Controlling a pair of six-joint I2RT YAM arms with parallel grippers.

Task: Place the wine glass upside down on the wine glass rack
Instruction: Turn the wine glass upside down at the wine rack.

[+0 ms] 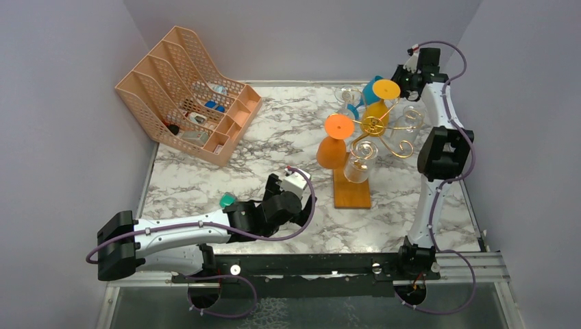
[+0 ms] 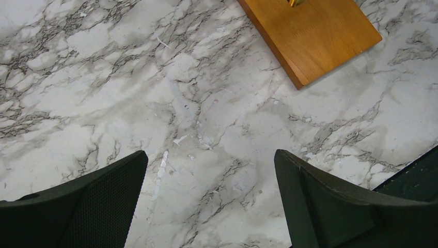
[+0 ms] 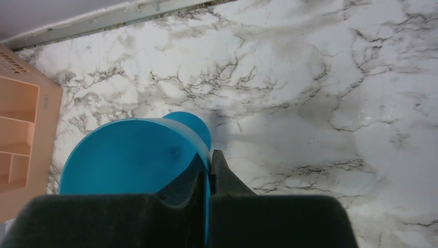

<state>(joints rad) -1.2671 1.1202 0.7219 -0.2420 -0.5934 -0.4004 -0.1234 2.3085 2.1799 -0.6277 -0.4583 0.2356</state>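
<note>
The wine glass rack (image 1: pixel 375 125) is a gold wire stand on an orange-brown wooden base (image 1: pixel 351 188), right of centre. Two orange glasses (image 1: pixel 334 147) and clear glasses (image 1: pixel 358 166) hang upside down on its arms. My right gripper (image 1: pixel 405 79) is at the rack's far side, shut on the rim of a blue wine glass (image 1: pixel 368 91). In the right wrist view one finger is inside the blue bowl (image 3: pixel 129 155) and one outside, the gripper (image 3: pixel 208 165) above the table. My left gripper (image 1: pixel 301 199) is open and empty above the marble (image 2: pixel 210 155), near the base's corner (image 2: pixel 310 36).
A peach mesh file organiser (image 1: pixel 188 96) with small items stands at the back left and shows at the left edge of the right wrist view (image 3: pixel 20 129). A small teal thing (image 1: pixel 227 200) lies by the left arm. Walls close in on three sides.
</note>
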